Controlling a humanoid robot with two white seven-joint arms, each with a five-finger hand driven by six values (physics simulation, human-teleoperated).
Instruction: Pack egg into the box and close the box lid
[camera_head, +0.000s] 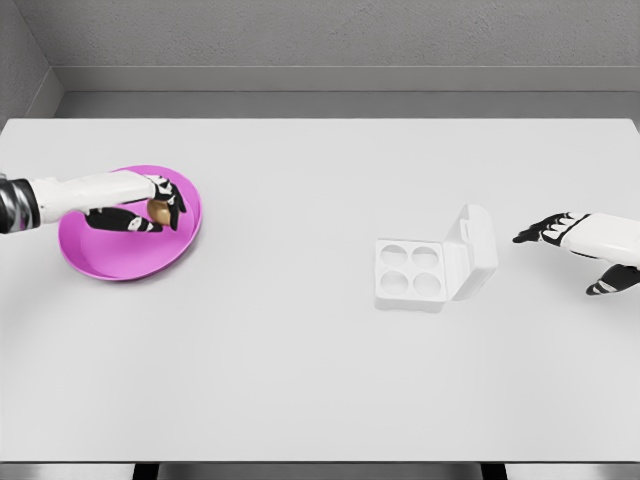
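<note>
A: Looking at the near part of the white table (300, 400), what is seen?

B: A white box (425, 268) is seen, with its lid tipped up and four round cups showing.

A: And farther back?

B: The right hand (572, 245) is held beside the box, fingers spread, nothing held. The brown egg (158, 210) is gripped by the left hand (145, 208) over the pink plate (120, 258).

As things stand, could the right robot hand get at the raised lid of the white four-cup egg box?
Probably yes. The right robot hand hovers open just right of the white four-cup egg box, whose raised lid faces it across bare white table. Nothing lies between them.
</note>
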